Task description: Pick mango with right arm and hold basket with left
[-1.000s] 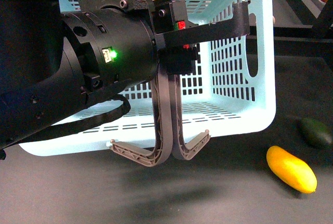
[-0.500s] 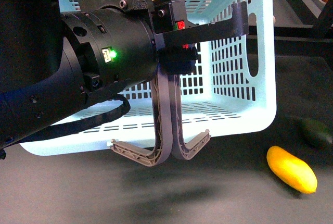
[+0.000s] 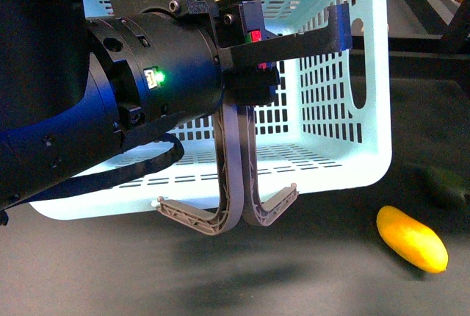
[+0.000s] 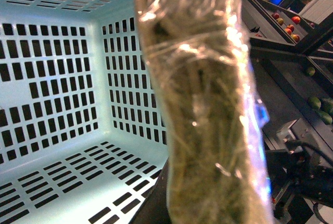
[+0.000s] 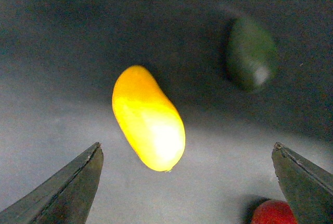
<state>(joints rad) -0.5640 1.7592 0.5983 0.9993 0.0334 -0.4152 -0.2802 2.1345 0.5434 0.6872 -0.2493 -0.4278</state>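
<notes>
Right pincer (image 5: 186, 146) over the mango (image 5: 148, 120)
Jaws gape wide; the fruit lies framed between them, long axis roughly crosswise to their closing line (right of the basket (image 3: 367, 110)).

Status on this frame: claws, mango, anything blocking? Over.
Right claw open, hovering over the mango, no contact. Left claw at the basket handles, grip unclear. Green fruit beside the mango, not in the way.

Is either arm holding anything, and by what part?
Left fingers seem to clamp the basket's two handles together where they meet. Right gripper is open, empty, over the mango.
</notes>
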